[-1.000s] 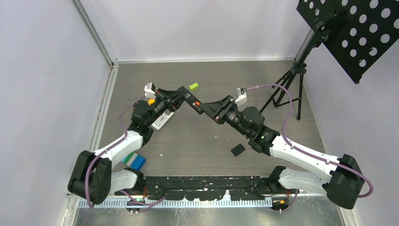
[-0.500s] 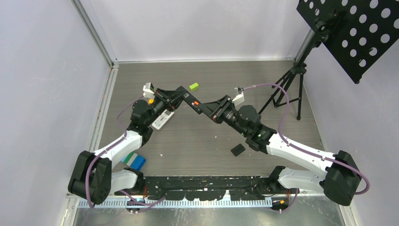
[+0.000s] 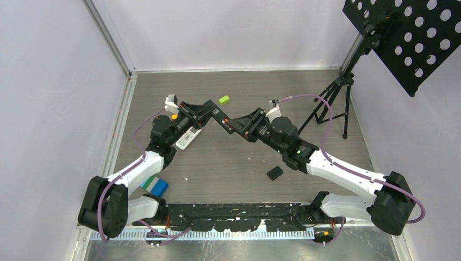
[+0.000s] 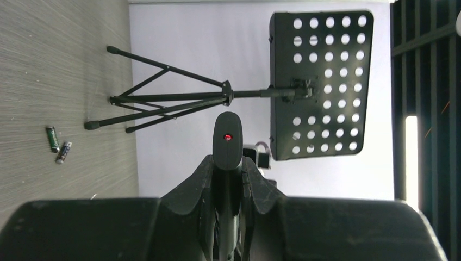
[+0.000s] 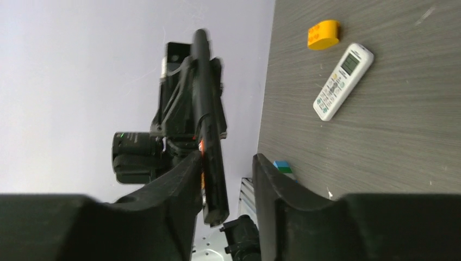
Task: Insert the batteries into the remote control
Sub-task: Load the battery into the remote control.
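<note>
A slim black remote control (image 3: pixel 220 117) hangs above the table, and my left gripper (image 3: pixel 204 111) is shut on one end of it. In the left wrist view the remote (image 4: pixel 228 138) sticks out past the fingertips, a red dot on its tip. My right gripper (image 5: pixel 227 157) stands open around the other end. Its left finger (image 5: pixel 185 174) touches the remote (image 5: pixel 206 109), and a gap stays on the other side. An orange-red strip (image 5: pixel 201 163), probably a battery, shows at that finger. Two small dark batteries (image 4: pixel 58 145) lie on the table.
A white remote (image 3: pixel 187 140) and an orange piece (image 3: pixel 174 116) lie under the left arm. A green block (image 3: pixel 224 99) sits farther back. A black cover (image 3: pixel 275 173) lies below the right arm. A blue-green block (image 3: pixel 155 185) sits near left. A music stand (image 3: pixel 337 92) stands back right.
My right gripper has slid left along the black remote, and its jaws have stayed just as open around the remote's end. The left arm has held still.
</note>
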You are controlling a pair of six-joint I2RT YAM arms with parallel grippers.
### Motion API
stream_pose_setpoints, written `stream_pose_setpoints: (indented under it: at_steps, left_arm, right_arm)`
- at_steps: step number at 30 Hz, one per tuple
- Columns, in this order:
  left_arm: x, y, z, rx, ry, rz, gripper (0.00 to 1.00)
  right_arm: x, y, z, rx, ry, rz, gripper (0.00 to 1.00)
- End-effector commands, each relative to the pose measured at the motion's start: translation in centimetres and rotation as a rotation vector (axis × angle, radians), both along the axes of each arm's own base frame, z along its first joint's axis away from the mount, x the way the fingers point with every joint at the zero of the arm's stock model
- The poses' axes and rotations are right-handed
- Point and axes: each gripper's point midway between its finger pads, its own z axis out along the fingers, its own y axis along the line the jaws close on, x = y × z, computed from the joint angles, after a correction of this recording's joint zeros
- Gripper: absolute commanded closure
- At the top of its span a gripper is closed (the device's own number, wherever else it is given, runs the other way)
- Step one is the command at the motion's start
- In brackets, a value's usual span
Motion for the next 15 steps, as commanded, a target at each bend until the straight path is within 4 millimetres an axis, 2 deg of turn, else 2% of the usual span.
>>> stream_pose_setpoints:
  at_steps: [1,2,4,9,12,15]
  left_arm:
    - [-2.1,-0.3,4.4,0.053,-0.216,-0.045,1.00]
    - [-2.1,-0.2,4.2,0.080,-0.230,-0.046,1.00]
    - [-2.2,-0.1,3.6,0.141,-0.256,-0.049,1.00]
    - [-2.7,-0.1,1.7,0.299,-0.310,-0.086,1.00]
    - [-3.0,0.1,0.5,0.383,-0.336,-0.099,1.00]
    - [-2.9,0.9,-1.3,0.487,-0.315,-0.071,1.00]
  right_arm:
    - [0.4,-0.4,-1.4,-0.092,-0.019,0.007,0.43]
    - [0.2,-0.4,-1.1,-0.096,-0.050,0.023,0.35]
    - [-0.9,0.0,0.1,-0.074,-0.123,0.093,0.27]
    - [-2.8,-0.7,2.2,-0.068,-0.269,0.161,0.22]
    - [-2.7,-2.6,1.3,-0.195,-0.278,0.122,0.22]
    - [-1.4,-6.5,-2.1,-0.454,-0.190,-0.011,0.22]
